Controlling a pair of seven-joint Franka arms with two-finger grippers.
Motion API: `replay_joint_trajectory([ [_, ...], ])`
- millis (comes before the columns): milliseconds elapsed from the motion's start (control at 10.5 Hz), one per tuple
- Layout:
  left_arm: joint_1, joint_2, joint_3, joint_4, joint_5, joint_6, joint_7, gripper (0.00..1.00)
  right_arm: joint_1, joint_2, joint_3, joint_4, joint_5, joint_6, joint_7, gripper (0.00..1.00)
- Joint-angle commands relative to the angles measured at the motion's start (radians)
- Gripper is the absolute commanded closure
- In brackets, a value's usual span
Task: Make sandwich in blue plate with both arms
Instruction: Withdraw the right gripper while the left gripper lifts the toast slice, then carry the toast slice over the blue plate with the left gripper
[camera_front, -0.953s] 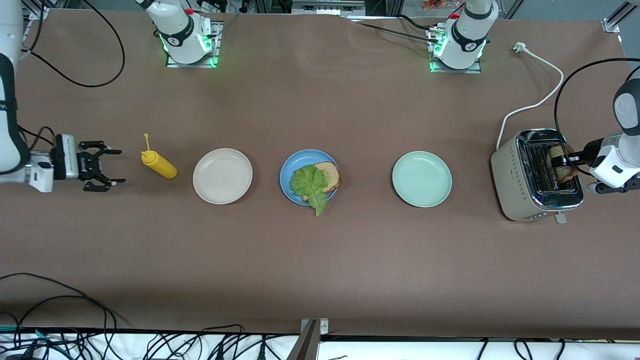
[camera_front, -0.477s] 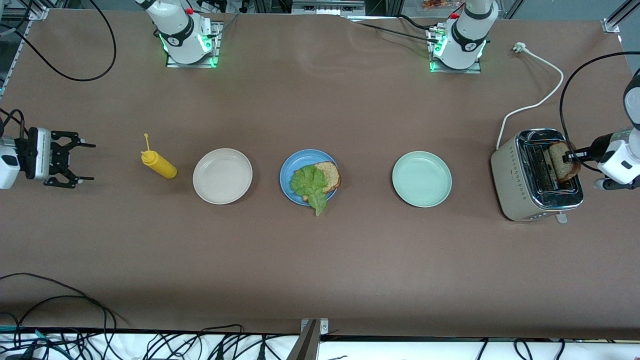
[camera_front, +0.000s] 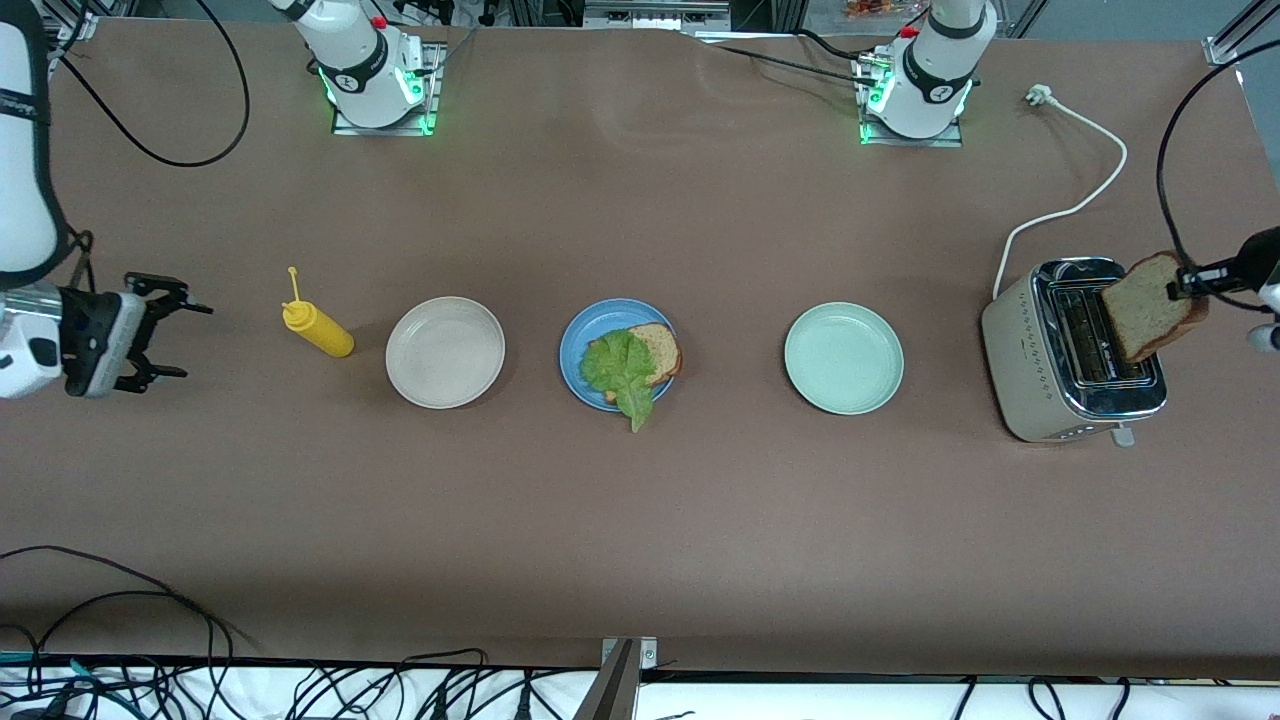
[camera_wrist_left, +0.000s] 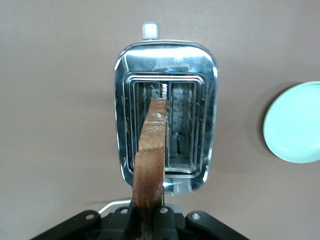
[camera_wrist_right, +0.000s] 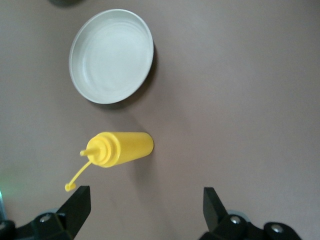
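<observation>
A mirror-bright chromed metal top is shown on the toaster; the yellow bottle looks smooth plastic; the table is covered in matt brown; the bread slice appears coarse, grainy.

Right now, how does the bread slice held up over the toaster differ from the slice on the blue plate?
The held slice hangs in the air on edge, pinched by the left gripper over the toaster; the plate slice lies flat on the blue plate.
The held slice is bare; the plate slice is partly covered by a lettuce leaf.
Both are speckled brown bread with dark crust.
</observation>
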Motion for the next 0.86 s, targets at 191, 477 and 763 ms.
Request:
replay_joint_trajectory([
  [191, -0.045, -0.021, -0.095, 0.175, -0.140, -0.164, -0.003, 1.00, 0.073, -0.067, 0.106, -0.034, -0.267, 0.084, 0.727, 0.00],
  [477, -0.067, 0.024, -0.149, 0.133, -0.237, -0.036, -0.080, 1.00, 0.105, -0.173, 0.105, -0.092, -0.298, 0.058, 1.190, 0.00],
  [763, -0.100, 0.079, -0.235, 0.098, -0.324, 0.108, -0.141, 1.00, 0.107, -0.283, 0.105, -0.089, -0.342, -0.067, 1.383, 0.00],
])
